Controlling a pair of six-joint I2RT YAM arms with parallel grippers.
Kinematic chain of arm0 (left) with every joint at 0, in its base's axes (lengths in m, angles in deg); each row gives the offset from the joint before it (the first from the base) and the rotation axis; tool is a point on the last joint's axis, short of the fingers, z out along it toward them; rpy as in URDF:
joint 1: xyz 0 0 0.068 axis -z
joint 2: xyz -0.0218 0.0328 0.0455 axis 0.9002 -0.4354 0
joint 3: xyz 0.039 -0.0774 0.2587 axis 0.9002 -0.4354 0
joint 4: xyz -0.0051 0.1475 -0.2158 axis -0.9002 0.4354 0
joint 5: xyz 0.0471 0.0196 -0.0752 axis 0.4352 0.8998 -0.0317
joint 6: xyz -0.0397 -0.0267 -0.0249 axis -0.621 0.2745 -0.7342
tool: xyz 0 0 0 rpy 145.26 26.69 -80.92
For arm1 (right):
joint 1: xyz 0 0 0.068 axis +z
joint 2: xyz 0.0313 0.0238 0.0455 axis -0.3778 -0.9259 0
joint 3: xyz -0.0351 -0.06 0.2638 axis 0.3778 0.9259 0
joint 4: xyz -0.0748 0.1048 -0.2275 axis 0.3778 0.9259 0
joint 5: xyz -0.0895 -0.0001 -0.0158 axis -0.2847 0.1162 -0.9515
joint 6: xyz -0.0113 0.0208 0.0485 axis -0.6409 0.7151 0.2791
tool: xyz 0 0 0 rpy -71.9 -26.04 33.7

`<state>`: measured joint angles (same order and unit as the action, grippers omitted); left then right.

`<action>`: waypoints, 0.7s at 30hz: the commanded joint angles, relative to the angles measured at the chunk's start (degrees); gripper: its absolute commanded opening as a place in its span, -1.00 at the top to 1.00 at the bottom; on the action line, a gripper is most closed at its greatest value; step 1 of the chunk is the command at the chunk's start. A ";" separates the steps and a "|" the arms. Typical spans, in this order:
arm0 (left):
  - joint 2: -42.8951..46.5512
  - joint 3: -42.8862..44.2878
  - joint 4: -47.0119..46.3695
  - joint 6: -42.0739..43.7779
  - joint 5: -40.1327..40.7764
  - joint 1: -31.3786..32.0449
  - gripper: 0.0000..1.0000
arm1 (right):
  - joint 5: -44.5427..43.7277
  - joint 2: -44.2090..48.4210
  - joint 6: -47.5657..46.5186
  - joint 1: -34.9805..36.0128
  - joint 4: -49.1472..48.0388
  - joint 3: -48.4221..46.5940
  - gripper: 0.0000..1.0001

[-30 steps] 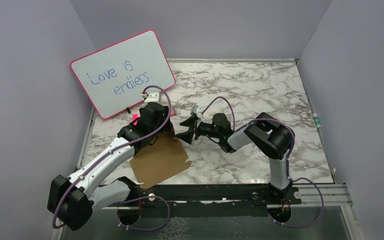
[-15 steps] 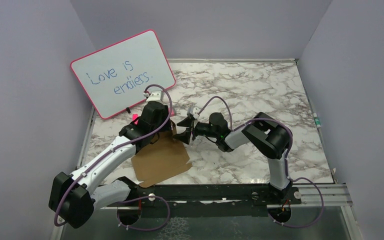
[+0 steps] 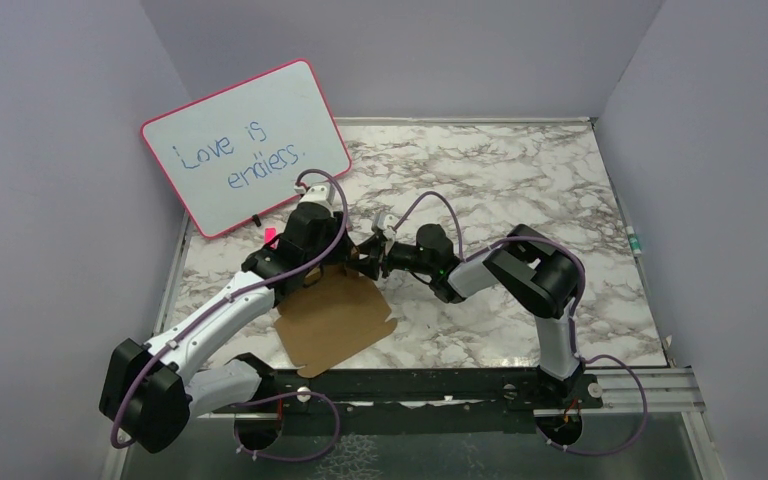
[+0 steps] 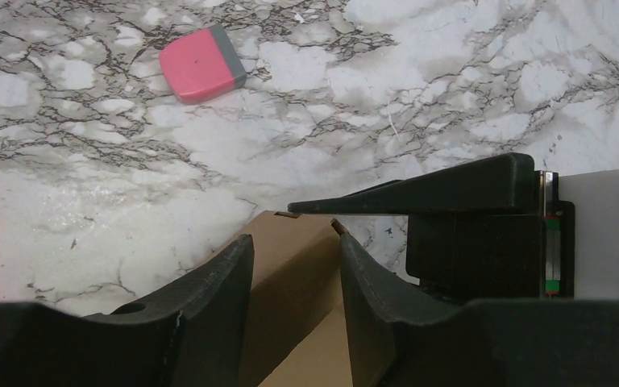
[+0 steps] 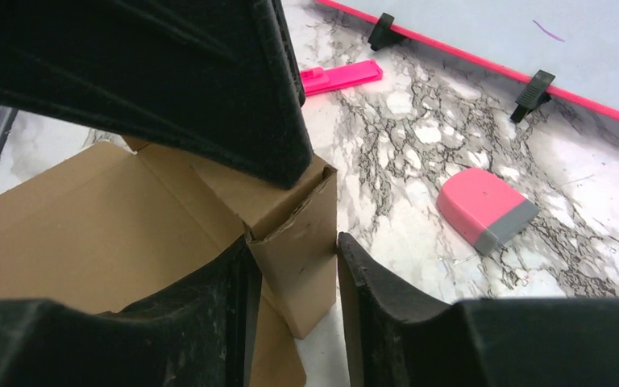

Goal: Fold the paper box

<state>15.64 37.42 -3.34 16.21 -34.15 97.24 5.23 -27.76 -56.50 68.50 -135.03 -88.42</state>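
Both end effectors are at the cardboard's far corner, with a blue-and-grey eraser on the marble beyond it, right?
No: the eraser is pink and grey, as the left wrist view shows. The rest holds.

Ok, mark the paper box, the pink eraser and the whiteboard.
paper box [image 3: 332, 318], top external view, flat brown panel
pink eraser [image 4: 197, 64], left wrist view, pink body
whiteboard [image 3: 260, 110], top external view, white writing surface
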 commanded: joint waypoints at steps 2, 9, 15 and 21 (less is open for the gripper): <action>-0.94 -0.80 0.30 -0.63 -4.70 0.08 0.11 | -3.28 -0.55 -2.35 0.22 -0.22 0.39 0.18; -0.99 0.74 0.18 -0.54 -6.43 0.10 0.11 | -9.48 1.95 -4.75 0.26 1.42 3.52 0.41; -0.18 2.28 -0.50 -1.33 -10.43 0.08 0.09 | -13.64 7.28 -6.43 0.23 6.81 5.75 0.64; -0.78 2.50 -2.76 -1.55 -11.35 0.07 0.01 | -15.46 10.54 -8.19 0.28 14.18 6.77 0.67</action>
<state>15.01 37.74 -4.00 15.16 -43.51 97.29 -6.60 -19.83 -62.46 68.87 -127.03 -82.95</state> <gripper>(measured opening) 0.478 0.176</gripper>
